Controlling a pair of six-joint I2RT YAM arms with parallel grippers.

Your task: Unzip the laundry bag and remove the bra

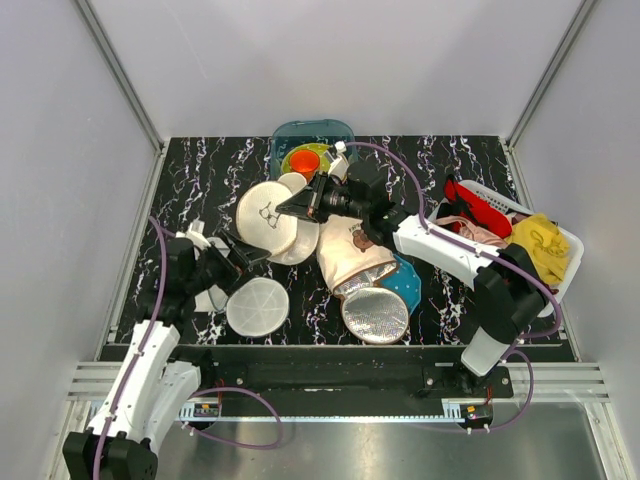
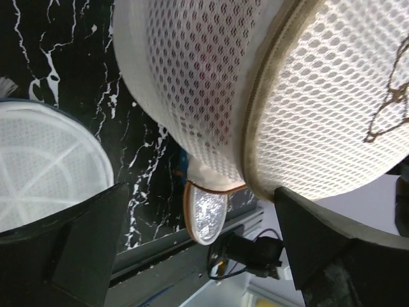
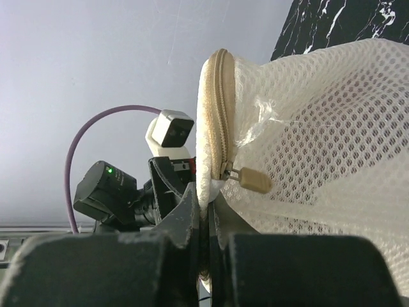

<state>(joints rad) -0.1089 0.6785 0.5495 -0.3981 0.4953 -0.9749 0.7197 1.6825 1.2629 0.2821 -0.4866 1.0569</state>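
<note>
Right tool (image 3: pixel 204 214): fingers together, clamped on the rim seam of the bag (image 3: pixel 319 128), just beside the zip pull (image 3: pixel 254 181). Zip teeth above the pull are joined. Bag sits tilted over the surface (image 1: pixel 200 180), left of centre. Left tool (image 2: pixel 199 198): fingers apart, below the bag's edge, gripping nothing. Bra (image 2: pixel 195 64): inside the bag, a dim maroon tint through the mesh.

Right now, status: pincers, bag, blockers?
Right pincer shut on bag rim by zip pull. Left pincer open, bag just ahead. Zip looks closed, bra inside. Cream bag close beside.
</note>
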